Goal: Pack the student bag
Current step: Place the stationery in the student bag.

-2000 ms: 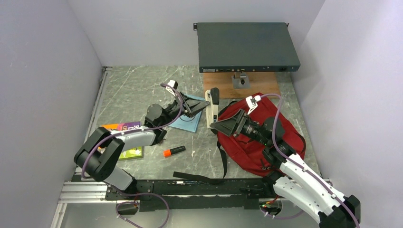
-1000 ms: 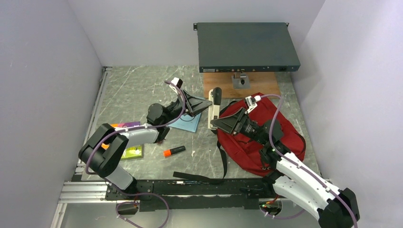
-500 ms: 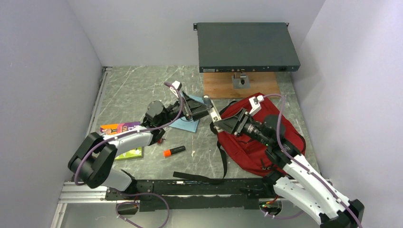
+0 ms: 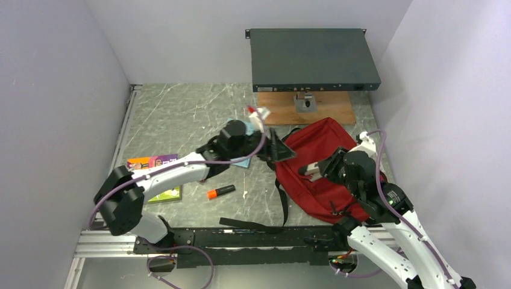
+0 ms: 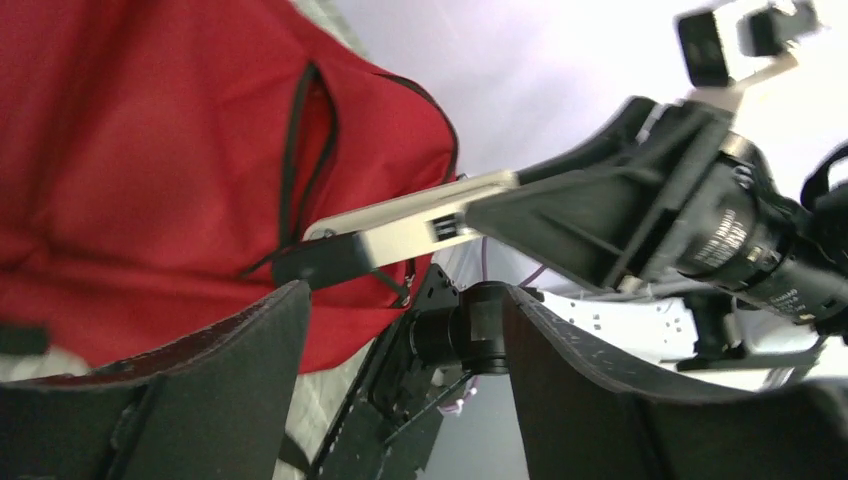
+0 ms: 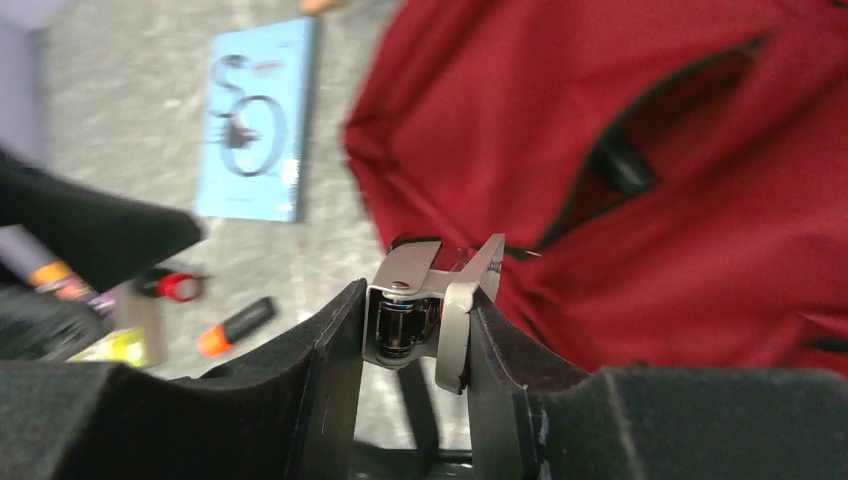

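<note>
Top view: student bag (image 4: 322, 139) lies R-centre on tabletop (image 4: 175, 114). My L end effector (image 4: 279, 149) wide, empty, at bag's left edge; R end effector (image 6: 415, 297) clamps white tool (image 5: 400, 225). Risk: the two sit v. close, could clash; zip slit (image 6: 650, 135) narrow, tool may snag.

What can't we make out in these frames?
- Student bag: inside unseen; right wrist view shows only a dark slit.
- Metal item in the right gripper: right wrist view, sharp, but jaws cover its lower part; kind unclear.
- Colourful book: top view, left arm crosses it; cover too small to read.
- Blue book: top view, mostly under the left arm.
</note>
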{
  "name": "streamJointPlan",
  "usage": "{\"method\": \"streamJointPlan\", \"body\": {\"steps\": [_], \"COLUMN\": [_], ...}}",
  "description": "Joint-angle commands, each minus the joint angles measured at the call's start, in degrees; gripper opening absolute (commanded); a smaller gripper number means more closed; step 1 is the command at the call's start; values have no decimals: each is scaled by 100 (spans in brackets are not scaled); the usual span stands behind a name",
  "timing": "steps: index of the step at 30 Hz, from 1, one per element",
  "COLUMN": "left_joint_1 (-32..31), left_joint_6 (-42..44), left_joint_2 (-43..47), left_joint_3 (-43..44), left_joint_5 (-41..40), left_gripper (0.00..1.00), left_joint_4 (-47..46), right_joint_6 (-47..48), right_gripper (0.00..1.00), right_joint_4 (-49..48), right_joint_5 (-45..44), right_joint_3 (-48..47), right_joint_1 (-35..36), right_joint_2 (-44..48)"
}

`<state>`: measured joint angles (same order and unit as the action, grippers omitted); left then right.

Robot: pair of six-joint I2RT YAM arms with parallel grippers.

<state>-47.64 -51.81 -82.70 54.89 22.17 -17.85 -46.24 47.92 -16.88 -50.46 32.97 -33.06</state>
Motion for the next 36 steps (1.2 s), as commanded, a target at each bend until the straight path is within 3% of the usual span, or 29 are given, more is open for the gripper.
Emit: {"method": "streamJointPlan", "body": {"steps": [1,6,9,13,15,17,20,25,30,36], "left_joint_1": [-517,-542,-645,-883,-1068,-1287,-1397,-1643,-1854,-1966], "left_joint_6": [1303,1182,1470,1966,2345,2572,2701,3206,3565,3661], "left_joint_2": [-691,-1100,-1341,-2073,-2476,-2779,-3211,-3835,-4398,-4878], "left_joint_3": [878,943,1010,1889,2388,2707,3092,3794,4404,4796], "left_joint_5": [-614,-561,-536,-428,-605,-1119,-1375,-2080,-2448,-2949], "left_gripper": [71,67,69,70,67,55,51,55,65,60], "left_joint_4": [655,23,-479,-208,70,256,277,558,727,919], "right_joint_6": [-167,-826,-851,-934,-976,-896,-938,-1510,-1143,-1105], "right_gripper": [0,0,0,0,0,0,0,0,0,0], "right_joint_4": [842,1031,1560,2243,2374,2307,2263,2553,2386,2361], "right_joint_5": [-1336,-2157,-3050,-3907,-4093,-4112,-3859,-3716,-3749,-3655], "right_joint_3": [-132,-36,-752,-1301,-1314,-1257,-1165,-1049,-1206,-1238], "right_joint_1": [-6,-2,-9,-6,-2,-1,-8,-3,-2,-2], "right_joint_2": [128,31,-398,-688,-630,-474,-259,63,260,593]}}
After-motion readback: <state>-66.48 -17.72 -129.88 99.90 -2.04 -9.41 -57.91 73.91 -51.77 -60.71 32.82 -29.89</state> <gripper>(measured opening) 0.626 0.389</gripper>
